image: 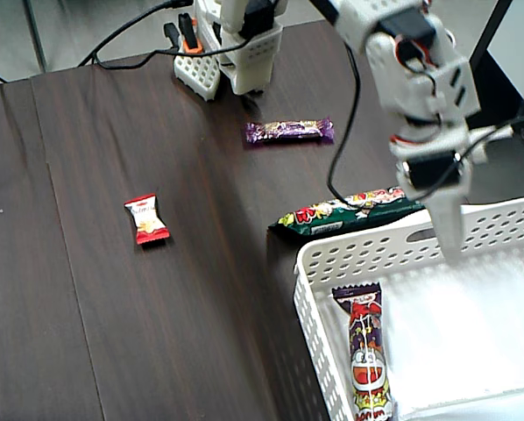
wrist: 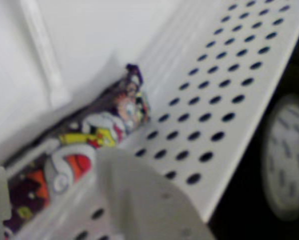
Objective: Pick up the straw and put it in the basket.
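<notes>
Over the counter's right edge, the gripper [image: 450, 235] hung inside the basket [image: 319, 263], its jaw state unclear, with the straw [wrist: 43, 55] seemingly lying on the basket floor, suggesting release done and withdrawal next.

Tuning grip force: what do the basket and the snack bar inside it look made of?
Basket: looks like rigid white plastic, smooth and slightly glossy; moulded walls with even rows of punched holes. Snack bar: printed plastic-film wrapper, shiny, with crimped ends and highlights on the print. Its contents cannot be told.
</notes>
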You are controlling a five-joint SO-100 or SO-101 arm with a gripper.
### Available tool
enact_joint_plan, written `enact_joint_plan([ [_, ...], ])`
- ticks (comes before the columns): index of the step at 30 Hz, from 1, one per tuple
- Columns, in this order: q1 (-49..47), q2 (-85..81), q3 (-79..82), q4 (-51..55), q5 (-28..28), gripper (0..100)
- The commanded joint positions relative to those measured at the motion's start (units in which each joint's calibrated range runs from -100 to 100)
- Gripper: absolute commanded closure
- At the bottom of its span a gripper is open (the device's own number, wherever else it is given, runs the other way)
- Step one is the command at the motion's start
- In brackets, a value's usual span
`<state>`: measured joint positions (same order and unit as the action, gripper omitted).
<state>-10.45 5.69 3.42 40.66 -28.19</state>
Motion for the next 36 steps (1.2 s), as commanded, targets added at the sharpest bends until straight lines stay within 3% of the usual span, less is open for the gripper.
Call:
enact_joint_plan([
  [1,1.12,-12.69,-4.70,13.98,13.65,99],
  [3,1.12,-16.03,-3.24,21.67,17.51,98],
  [7,2.96,-24.69,3.95,32.09,18.71,98],
  [12,4.94,-40.94,25.36,27.22,25.01,98],
  [18,8.10,-62.61,53.86,17.57,28.19,98],
  [24,10.97,-86.03,73.08,17.40,30.28,98],
  [29,11.11,-105.11,82.19,24.91,29.86,98],
  [36,13.90,-104.19,83.28,29.70,30.28,98],
])
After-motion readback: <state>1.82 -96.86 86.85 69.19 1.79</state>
